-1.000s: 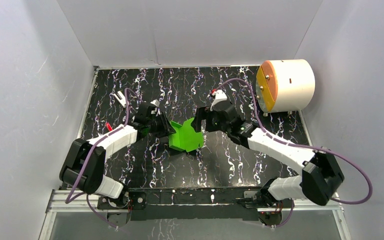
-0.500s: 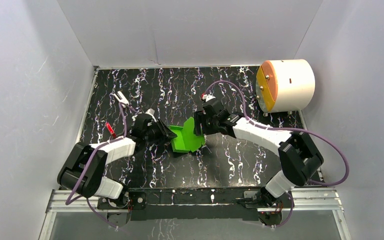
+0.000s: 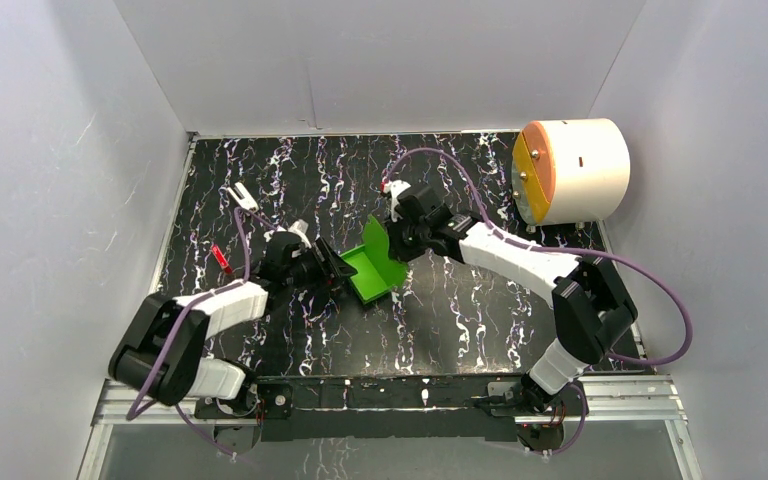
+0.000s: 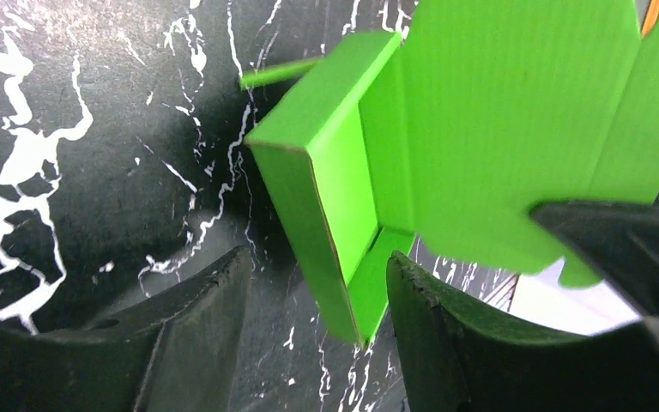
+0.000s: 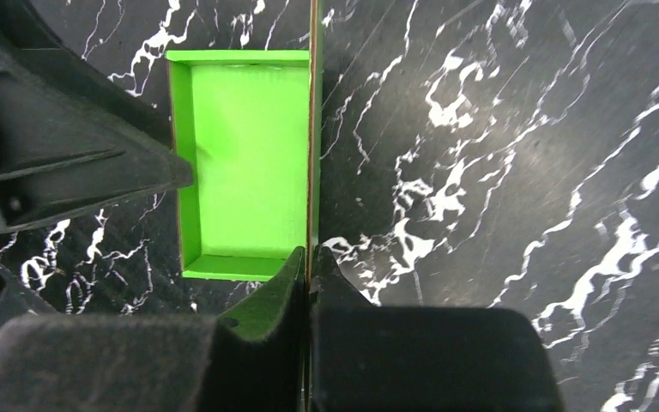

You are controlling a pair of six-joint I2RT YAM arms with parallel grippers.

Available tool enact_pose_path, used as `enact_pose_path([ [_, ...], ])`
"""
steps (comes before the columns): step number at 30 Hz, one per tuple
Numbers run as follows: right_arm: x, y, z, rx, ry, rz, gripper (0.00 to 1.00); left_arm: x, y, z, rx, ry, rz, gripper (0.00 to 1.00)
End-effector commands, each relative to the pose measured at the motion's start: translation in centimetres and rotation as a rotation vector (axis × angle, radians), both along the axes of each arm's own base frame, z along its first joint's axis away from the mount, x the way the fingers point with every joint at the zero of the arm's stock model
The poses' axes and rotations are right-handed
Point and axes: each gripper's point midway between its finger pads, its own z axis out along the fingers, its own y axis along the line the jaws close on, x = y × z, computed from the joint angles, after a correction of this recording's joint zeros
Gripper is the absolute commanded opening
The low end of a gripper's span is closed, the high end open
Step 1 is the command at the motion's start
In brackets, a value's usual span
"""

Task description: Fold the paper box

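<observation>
The paper box is bright green card, a shallow open tray with its lid flap standing upright along the right side. My right gripper is shut on that flap. In the right wrist view the flap shows edge-on, pinched at the right gripper, and the tray floor lies to its left. My left gripper is open at the tray's left end. In the left wrist view the tray's near wall stands between the left gripper's two spread fingers, with a gap on the left side.
A large white cylinder with an orange-yellow face stands at the back right. White walls close in the black marbled table on three sides. The left arm's finger shows beside the tray in the right wrist view.
My right gripper has closed on the lid flap. My left gripper has opened its jaws around the tray's wall. The box has shifted slightly.
</observation>
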Motion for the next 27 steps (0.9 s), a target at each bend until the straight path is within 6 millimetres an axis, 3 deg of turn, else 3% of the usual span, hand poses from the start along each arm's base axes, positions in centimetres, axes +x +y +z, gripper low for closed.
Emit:
enact_pose_path([
  [1,1.8,0.3,3.7,-0.042,-0.169,0.152,0.06,0.6,1.7,3.6,0.118,-0.157,-0.022,0.59],
  [7,1.6,1.6,4.9,-0.065,-0.255,0.404,0.0,0.5,4.6,8.5,0.286,-0.397,-0.042,0.66],
  [11,1.2,2.4,4.6,-0.073,-0.285,0.558,0.0,-0.2,7.0,10.9,0.423,-0.498,-0.058,0.69],
  [16,1.1,3.1,3.9,-0.103,-0.315,0.737,0.02,-0.8,8.0,14.0,0.519,-0.618,-0.132,0.7],
  [19,1.1,3.7,3.7,-0.111,-0.324,0.827,0.04,-0.7,9.2,14.2,0.588,-0.652,-0.118,0.71],
  [21,0.8,3.9,3.3,-0.12,-0.318,0.893,0.05,-0.5,10.0,13.1,0.625,-0.646,-0.086,0.72],
  [27,0.8,4.8,2.6,-0.134,-0.368,1.021,0.09,-0.1,11.1,13.2,0.682,-0.658,-0.088,0.72],
])
